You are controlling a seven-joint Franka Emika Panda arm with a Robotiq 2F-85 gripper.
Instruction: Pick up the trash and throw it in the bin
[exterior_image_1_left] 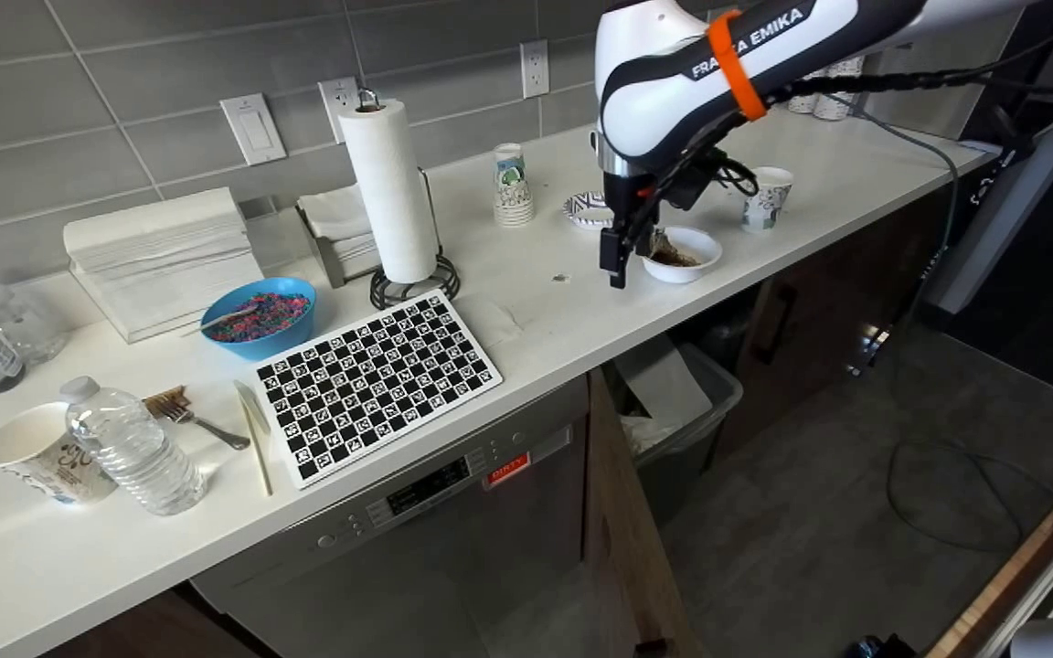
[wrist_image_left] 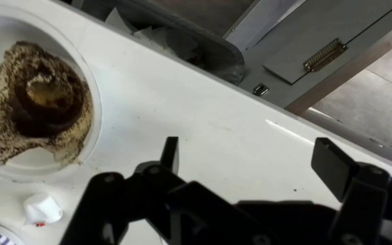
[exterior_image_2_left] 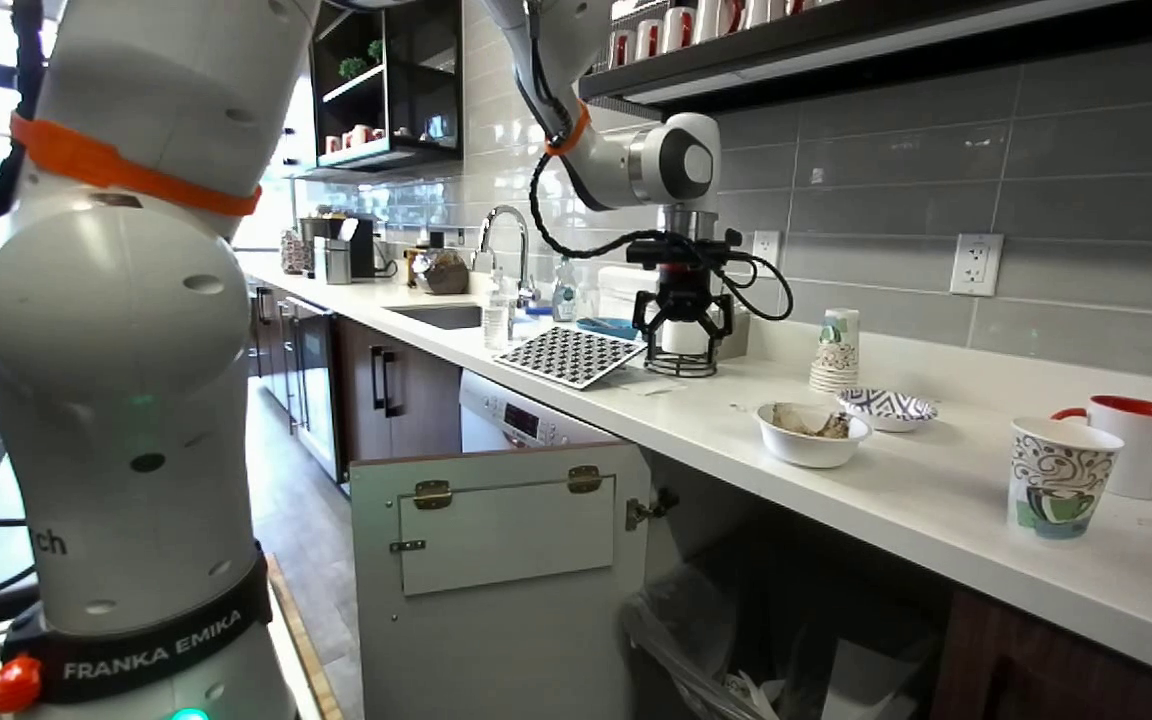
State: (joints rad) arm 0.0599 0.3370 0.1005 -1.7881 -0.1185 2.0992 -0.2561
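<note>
The hand (wrist_image_left: 246, 149) is spread wide, with nothing between its fingers (wrist_image_left: 332, 166). It hangs above the table (wrist_image_left: 216, 115), beside the white bowl (exterior_image_2_left: 806, 455) rather than over it, and apart from it. In that bowl lie brown, crumbly leftovers (wrist_image_left: 43, 98); bowl and contents look like the likeliest trash for this step, though nothing settles it. Just outside its rim, between it and a patterned bowl (exterior_image_2_left: 886, 405), sits a small white lump (wrist_image_left: 43, 208), possibly litter too. On the same stretch a paper cup (exterior_image_2_left: 1056, 490) and a red-lined mug (exterior_image_2_left: 1141, 455) stand close together.

Below the table's edge, where a cabinet door (exterior_image_2_left: 496, 640) is swung open, the bin (exterior_image_1_left: 686, 448) waits with its liner (exterior_image_2_left: 671, 665) at the mouth and pale paper (exterior_image_1_left: 673, 393) inside.

So some refuse is in the bin and the way into it is open, but for this bowl everything is left: grip, lift, carry past the edge, let go. At the far end a water bottle (exterior_image_1_left: 133, 452), another cup (exterior_image_1_left: 42, 466) and a fork (exterior_image_1_left: 216, 431) remain; whether these count as trash I cannot tell.
</note>
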